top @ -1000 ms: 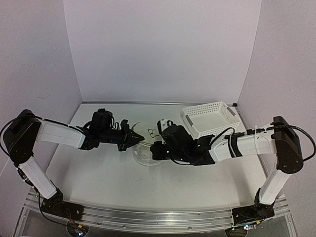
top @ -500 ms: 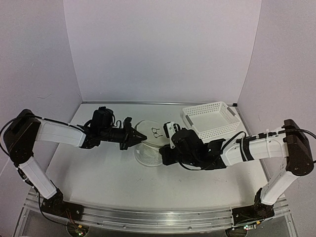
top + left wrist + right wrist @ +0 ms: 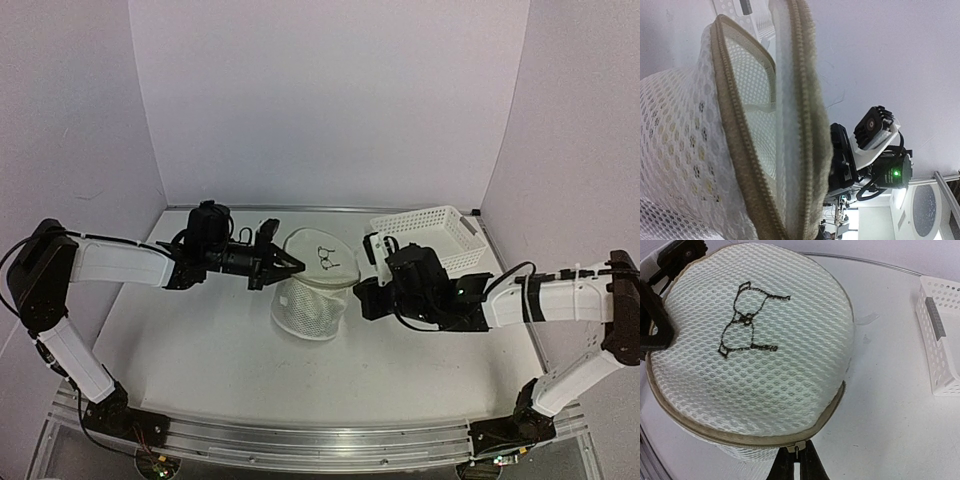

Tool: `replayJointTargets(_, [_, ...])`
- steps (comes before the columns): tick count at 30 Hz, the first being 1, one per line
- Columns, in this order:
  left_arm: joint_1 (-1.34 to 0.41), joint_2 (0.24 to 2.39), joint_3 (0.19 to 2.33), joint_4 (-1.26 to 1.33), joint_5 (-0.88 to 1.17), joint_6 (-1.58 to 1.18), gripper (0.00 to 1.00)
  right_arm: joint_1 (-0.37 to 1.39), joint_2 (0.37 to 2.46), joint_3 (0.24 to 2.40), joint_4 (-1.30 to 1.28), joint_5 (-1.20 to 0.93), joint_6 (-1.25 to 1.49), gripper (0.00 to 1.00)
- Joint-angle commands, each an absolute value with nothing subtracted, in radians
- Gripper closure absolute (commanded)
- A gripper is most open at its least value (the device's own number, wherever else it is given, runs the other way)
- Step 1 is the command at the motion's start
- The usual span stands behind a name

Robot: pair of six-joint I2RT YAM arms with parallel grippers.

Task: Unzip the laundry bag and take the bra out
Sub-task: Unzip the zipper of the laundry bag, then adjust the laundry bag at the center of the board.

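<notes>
The laundry bag (image 3: 312,300) sits mid-tabletop (image 3: 200,350), between my two arms, with its pictogram face tilted up and the zipper seam gaping on the left. My right gripper (image 3: 799,467) is clenched, fingers nearly together on the zipper pull (image 3: 799,448) at the bag's right edge. My left gripper (image 3: 290,266) pinches the rim on the opposite side; white basket (image 3: 425,240) just behind my right arm.

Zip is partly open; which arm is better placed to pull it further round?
Right. The right gripper has its jaws shut on the zipper pull of the laundry bag; the left gripper only holds the opposite rim.
</notes>
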State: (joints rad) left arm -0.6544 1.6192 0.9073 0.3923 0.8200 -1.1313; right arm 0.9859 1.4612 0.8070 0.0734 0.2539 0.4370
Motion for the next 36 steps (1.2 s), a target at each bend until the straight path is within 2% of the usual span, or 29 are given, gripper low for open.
replayJointTargets(1, [-0.650, 1.604, 0.977, 0.424, 0.933, -1.058, 1.00, 0.936, 1.379, 0.778, 0.067, 0.239, 0.371, 1.00])
replayJointTargets(13, [-0.636, 1.643, 1.032, 0.286, 1.007, -0.919, 1.00, 0.896, 1.294, 0.717, 0.067, 0.176, 0.302, 1.00])
replayJointTargets(19, [-0.603, 1.694, 1.223, -0.157, 0.889, -0.623, 1.00, 0.913, 1.280, 0.690, 0.085, 0.112, 0.348, 1.00])
replayJointTargets(28, [-0.520, 1.787, 1.364, -0.327, 0.851, -0.498, 1.00, 1.056, 1.308, 0.687, 0.132, 0.215, 0.437, 1.00])
replayJointTargets(36, [-0.477, 1.850, 1.440, -0.382, 0.838, -0.448, 0.86, 1.110, 1.472, 0.791, 0.143, 0.274, 0.583, 1.00])
